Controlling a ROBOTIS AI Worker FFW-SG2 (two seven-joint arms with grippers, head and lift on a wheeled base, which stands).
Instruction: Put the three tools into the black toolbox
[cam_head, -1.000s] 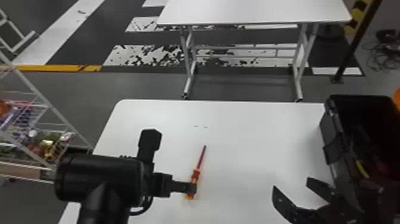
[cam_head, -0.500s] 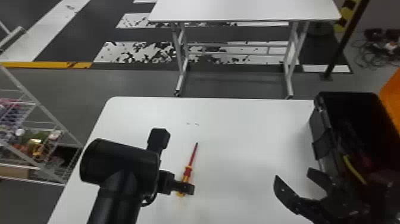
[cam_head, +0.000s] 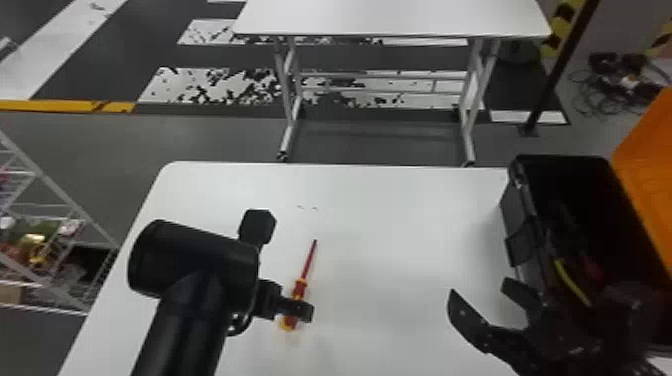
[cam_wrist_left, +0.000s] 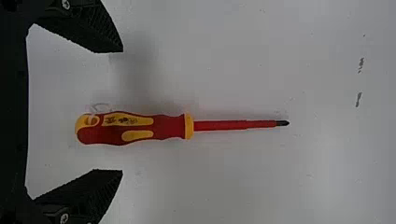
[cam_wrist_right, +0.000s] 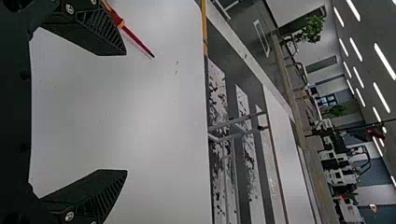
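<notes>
Left gripper (cam_head: 287, 306) and right gripper (cam_head: 480, 290) stand wide, Phillips screwdriver (cam_wrist_left: 168, 127) lying beneath the left, black toolbox (cam_head: 515, 215) near the right.

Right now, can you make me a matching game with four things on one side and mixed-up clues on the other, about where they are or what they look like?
Things:
1. screwdriver
2. toolbox
3. left hand
4. right hand

Clues:
A. open, near the toolbox
B. red and yellow, lying down
C. open, over the screwdriver
D. black, at the robot's right side of the white table

Right pairs: 1-B, 2-D, 3-C, 4-A
</notes>
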